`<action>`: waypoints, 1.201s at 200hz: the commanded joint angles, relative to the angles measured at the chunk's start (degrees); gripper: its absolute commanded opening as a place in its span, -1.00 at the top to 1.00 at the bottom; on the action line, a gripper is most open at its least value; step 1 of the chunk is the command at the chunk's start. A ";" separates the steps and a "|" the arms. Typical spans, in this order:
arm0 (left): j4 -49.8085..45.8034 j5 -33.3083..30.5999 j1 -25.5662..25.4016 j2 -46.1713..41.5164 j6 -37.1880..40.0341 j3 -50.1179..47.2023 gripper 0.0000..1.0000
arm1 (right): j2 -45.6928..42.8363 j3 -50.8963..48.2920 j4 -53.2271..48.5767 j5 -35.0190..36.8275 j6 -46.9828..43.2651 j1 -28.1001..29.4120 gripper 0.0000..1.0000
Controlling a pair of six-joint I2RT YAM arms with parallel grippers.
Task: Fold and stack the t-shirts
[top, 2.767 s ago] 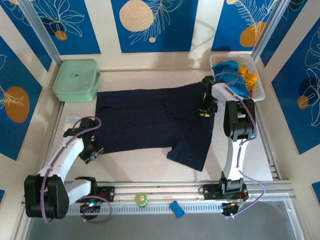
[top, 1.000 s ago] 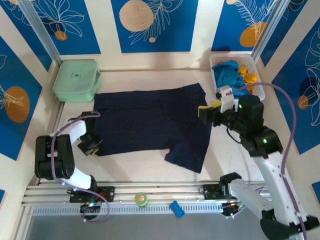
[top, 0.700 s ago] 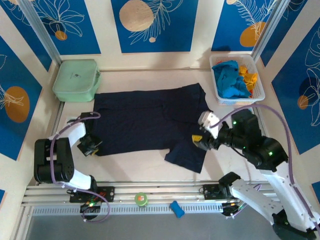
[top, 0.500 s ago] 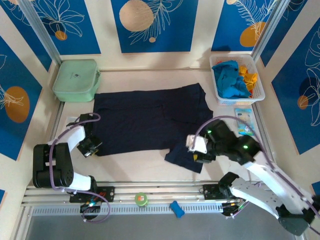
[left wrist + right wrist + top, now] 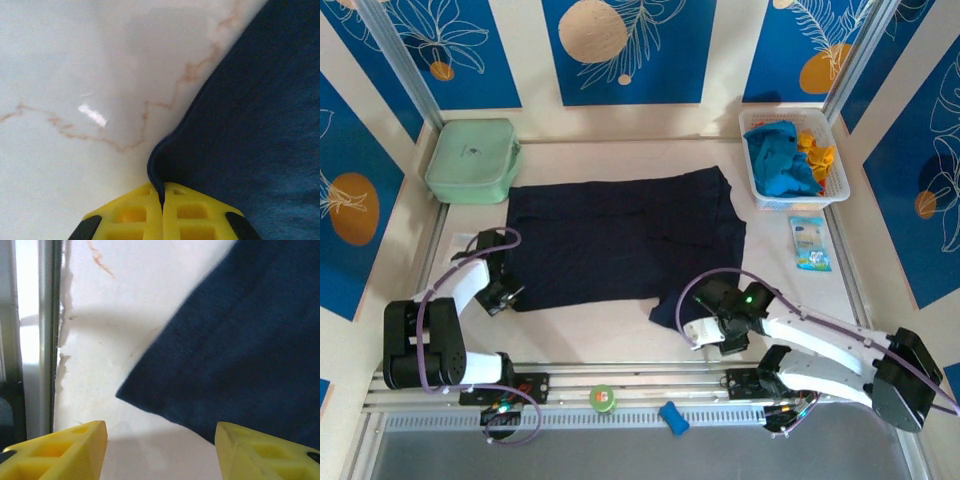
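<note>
The dark navy t-shirt (image 5: 620, 235) lies spread flat across the middle of the table. My left gripper (image 5: 498, 296) is shut on its near left corner; in the left wrist view the yellow fingers (image 5: 200, 212) pinch the navy hem (image 5: 159, 172) between them. My right gripper (image 5: 708, 335) hovers low at the shirt's near right corner, open, with nothing between its fingertips (image 5: 60, 450); that corner (image 5: 225, 350) lies just ahead of it on the bare table. The turquoise t-shirt (image 5: 778, 160) and the orange-yellow t-shirt (image 5: 817, 152) sit bunched in the white basket (image 5: 832, 195).
A mint-green box (image 5: 472, 160) stands at the back left. A small printed packet (image 5: 809, 243) lies right of the shirt. A green tape roll (image 5: 603, 399) and a blue object (image 5: 672, 417) rest on the front rail. The metal rail (image 5: 45, 315) runs just in front of my right gripper.
My right arm has swung from beside the basket down and toward the front, to the shirt's near right corner. The packet it covered now shows. The left gripper has closed on its corner.
</note>
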 commanded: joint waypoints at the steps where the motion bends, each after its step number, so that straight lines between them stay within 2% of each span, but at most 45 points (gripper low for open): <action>1: 7.60 3.07 0.16 -1.25 0.99 -0.30 1.00 | 2.24 -0.96 2.25 0.12 1.03 2.28 -0.13; 29: 7.69 3.50 0.11 -1.44 1.06 -0.14 1.00 | 5.17 -1.55 4.35 -0.01 1.44 3.15 -0.11; 74: 7.86 3.68 0.16 -1.60 1.30 -0.21 1.00 | 11.07 -3.01 4.64 0.49 1.01 4.41 0.04; 157: 7.03 2.98 0.16 -3.13 1.96 -0.56 1.00 | 12.95 -2.99 5.87 2.48 0.43 3.23 0.37; 163: 6.88 2.93 0.16 -3.13 1.98 -0.58 1.00 | 13.07 -2.61 5.82 2.59 0.39 3.07 0.47; 170: 6.56 3.06 0.14 -3.05 2.08 -0.52 1.00 | 13.09 -2.24 5.84 2.98 0.40 3.00 0.89; 173: 6.49 3.07 0.11 -3.05 2.06 -0.54 1.00 | 13.04 -2.20 5.99 3.29 0.43 2.99 1.00; 240: 2.56 3.24 0.14 -7.02 1.61 -0.63 1.00 | 5.19 1.23 1.53 5.03 2.18 2.87 1.00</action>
